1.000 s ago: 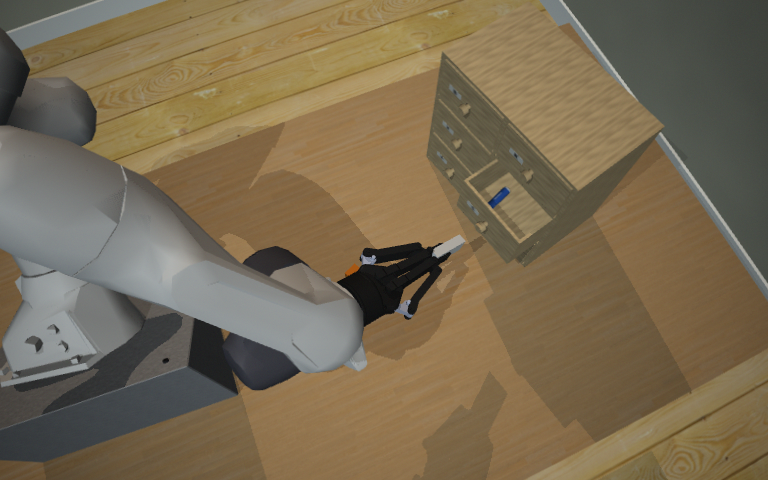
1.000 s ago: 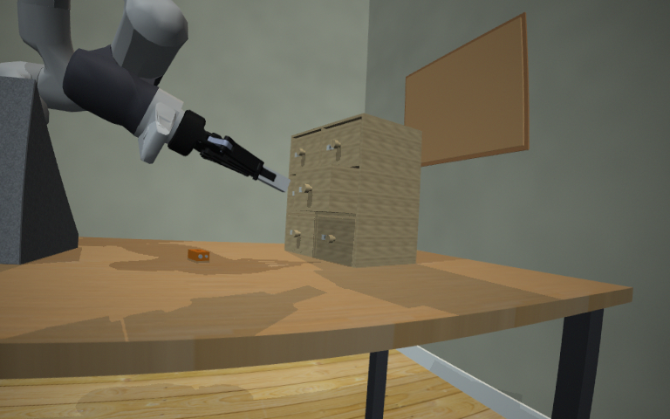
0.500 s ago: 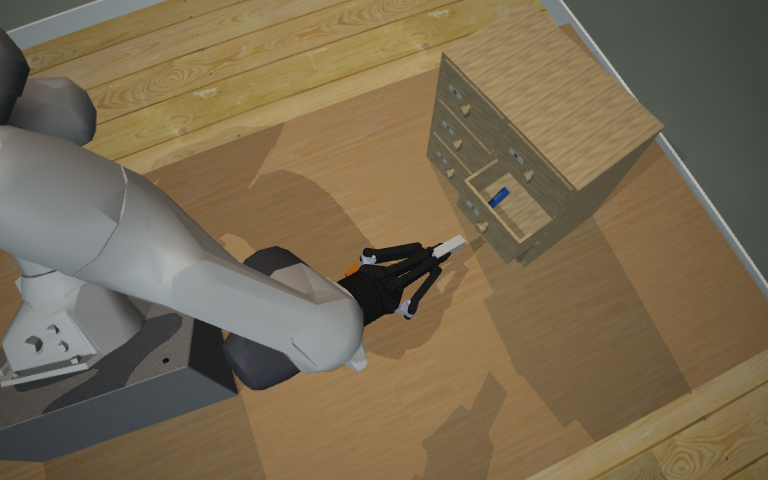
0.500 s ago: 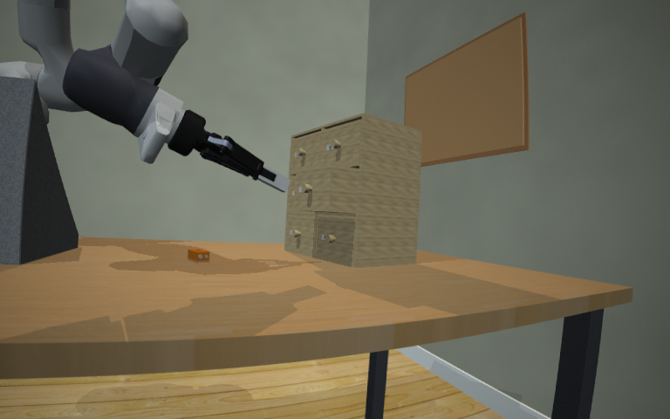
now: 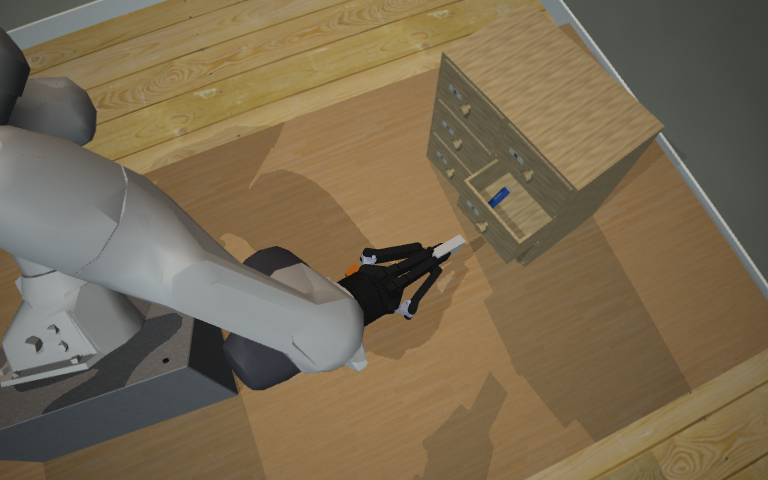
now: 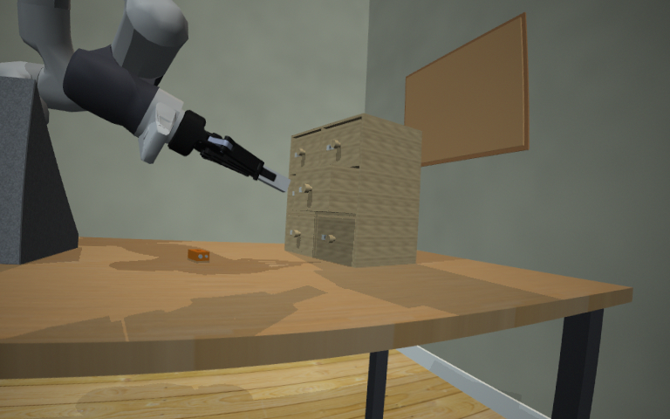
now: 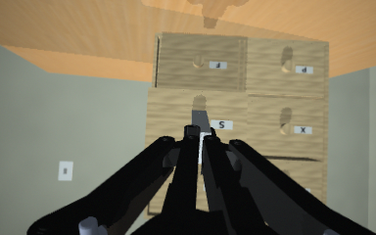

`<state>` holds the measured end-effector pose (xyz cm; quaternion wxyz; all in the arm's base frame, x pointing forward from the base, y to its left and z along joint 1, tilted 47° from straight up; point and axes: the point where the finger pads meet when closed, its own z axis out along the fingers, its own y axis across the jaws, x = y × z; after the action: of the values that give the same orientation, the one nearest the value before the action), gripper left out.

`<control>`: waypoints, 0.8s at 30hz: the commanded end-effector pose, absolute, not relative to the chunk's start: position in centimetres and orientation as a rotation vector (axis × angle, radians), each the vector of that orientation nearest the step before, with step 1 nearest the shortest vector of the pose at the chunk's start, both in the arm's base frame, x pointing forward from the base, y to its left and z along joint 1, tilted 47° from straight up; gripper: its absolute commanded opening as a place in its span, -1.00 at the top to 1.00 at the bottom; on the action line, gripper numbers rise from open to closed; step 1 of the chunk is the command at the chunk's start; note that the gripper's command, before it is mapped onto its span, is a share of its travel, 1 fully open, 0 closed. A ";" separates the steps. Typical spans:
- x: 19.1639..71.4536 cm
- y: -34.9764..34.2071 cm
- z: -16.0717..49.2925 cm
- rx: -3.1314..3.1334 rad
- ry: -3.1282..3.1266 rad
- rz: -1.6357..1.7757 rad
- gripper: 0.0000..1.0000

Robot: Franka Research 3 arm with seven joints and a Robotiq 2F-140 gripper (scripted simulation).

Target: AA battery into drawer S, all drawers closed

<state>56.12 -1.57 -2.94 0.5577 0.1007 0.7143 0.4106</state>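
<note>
Seen from above, where the table (image 5: 317,198) (image 6: 247,305) spreads wide around the base, my gripper (image 5: 450,246) (image 6: 281,182) (image 7: 198,121) points its closed fingertips at the chest (image 5: 560,96) (image 6: 387,197) (image 7: 320,113), with nothing pinched between them. Bare tabletop shows between the fingertips and the front edge of the pulled-out drawer (image 5: 498,217) (image 6: 328,192) (image 7: 171,108), a narrow strip in this view. The blue battery (image 5: 498,197) lies inside that drawer, near its front wall and slanted, well clear of the right-hand side wall in the picture. The drawer's rim stands out past the chest's front, under the overhanging upper drawer row, and its open top faces up. An orange block (image 5: 352,270) peeks out beside the gripper's body. From the exterior view, my fingers slope down toward the chest at about the height of the middle row, well above the table, and the orange block (image 6: 198,255) sits apart from the chest on the tabletop. The other drawers look closed or nearly so, and the chest stands upright. Through the wrist view, the fingertips overlap the face of the drawer marked S, just beside its label (image 7: 221,124); whether they touch it I cannot tell.

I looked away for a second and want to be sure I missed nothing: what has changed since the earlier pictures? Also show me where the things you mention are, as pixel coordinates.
Nothing visibly changed. The gripper (image 5: 449,246) (image 6: 288,185) (image 7: 198,121), blue battery (image 5: 498,197) and open drawer (image 5: 493,217) (image 6: 321,189) (image 7: 171,110) stayed as they were.
</note>
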 end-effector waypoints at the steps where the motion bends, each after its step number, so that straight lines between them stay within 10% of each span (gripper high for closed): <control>1: 56.3 -1.6 -3.0 0.237 1.687 0.964 1.00; 24: 57.8 -1.2 -2.7 0.237 1.687 0.964 1.00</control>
<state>57.49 -1.21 -2.63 0.5582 0.1000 0.7140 0.4107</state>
